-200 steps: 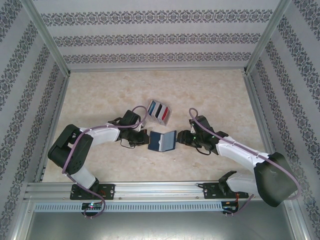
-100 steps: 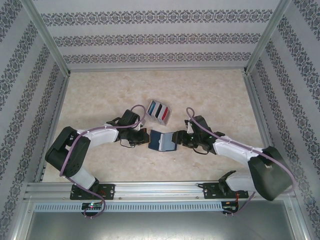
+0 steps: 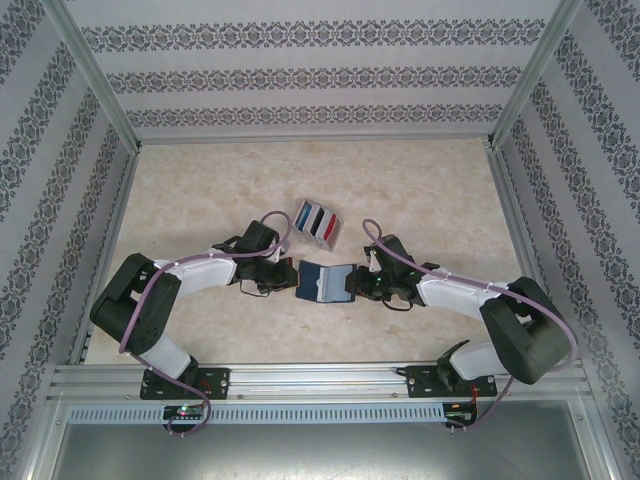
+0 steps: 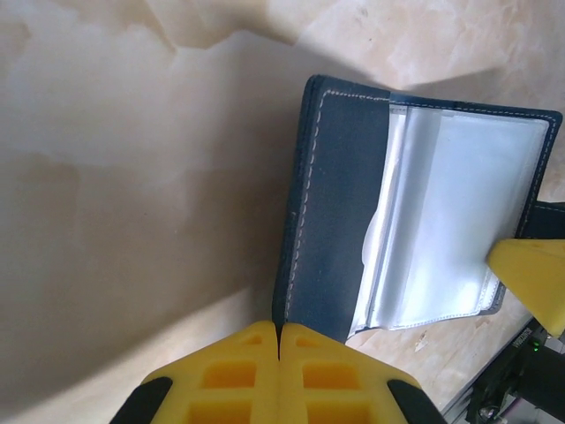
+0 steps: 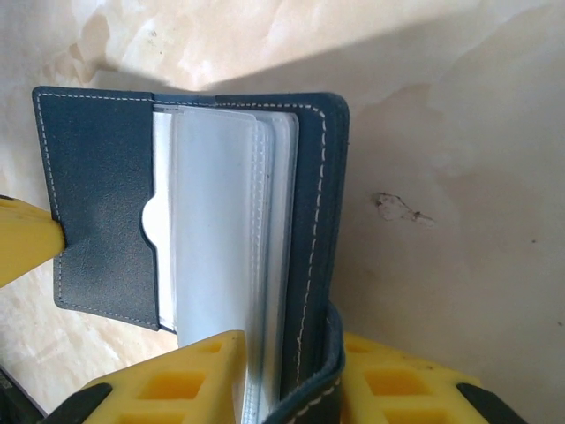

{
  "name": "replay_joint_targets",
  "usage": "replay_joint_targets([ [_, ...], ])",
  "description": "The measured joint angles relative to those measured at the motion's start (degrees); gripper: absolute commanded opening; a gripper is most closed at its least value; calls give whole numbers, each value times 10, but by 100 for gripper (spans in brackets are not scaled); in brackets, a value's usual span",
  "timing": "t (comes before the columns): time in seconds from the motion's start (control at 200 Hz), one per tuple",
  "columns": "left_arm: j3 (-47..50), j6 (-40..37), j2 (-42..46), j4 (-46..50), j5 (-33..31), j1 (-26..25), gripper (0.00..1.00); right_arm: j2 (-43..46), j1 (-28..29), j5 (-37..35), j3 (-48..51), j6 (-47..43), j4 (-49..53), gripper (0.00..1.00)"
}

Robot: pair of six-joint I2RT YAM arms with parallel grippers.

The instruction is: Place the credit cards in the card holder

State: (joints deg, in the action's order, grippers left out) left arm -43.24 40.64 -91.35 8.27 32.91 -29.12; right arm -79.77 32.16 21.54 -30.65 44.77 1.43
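Navy and soft-looking, the card holder [image 3: 325,282] lies opened flat near the middle of the marbled bench [image 3: 200,180], its clear plastic sleeves facing up. In the top view the left gripper [image 3: 290,275] sits at the holder's 9 o'clock and the right gripper [image 3: 356,284] at its 3 o'clock, so the two arms meet across it.

From the left wrist, the yellow fingers [image 4: 231,375] are pressed together with no gap. Their tips sit right at the near corner of the holder's stitched pocket flap, though I cannot tell whether any of the flap is pinched between them. A yellow fingertip of the other gripper touches the holder's far edge at 3 o'clock in that view.

From the right wrist, the jaws stand on either side of the holder's cover, with the stitched navy edge and the stack of clear sleeves loosely between the two yellow pads [image 5: 402,389]. The opposite flap lies at 9 o'clock, touched by the left gripper's yellow tip.

Credit cards [image 3: 322,222], showing dark blue and red stripes, stand in a clear slotted case [image 3: 302,210] at the holder's 12 o'clock, near it but apart.
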Motion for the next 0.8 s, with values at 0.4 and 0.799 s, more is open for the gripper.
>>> replay_joint_targets([
  [0.4,8,4,-5,-15,-1,0,0,8,5,0,0,1,-8,26],
  [0.799,14,11,-8,-24,0,0,0,-42,18,-5,-3,5,-23,35],
])
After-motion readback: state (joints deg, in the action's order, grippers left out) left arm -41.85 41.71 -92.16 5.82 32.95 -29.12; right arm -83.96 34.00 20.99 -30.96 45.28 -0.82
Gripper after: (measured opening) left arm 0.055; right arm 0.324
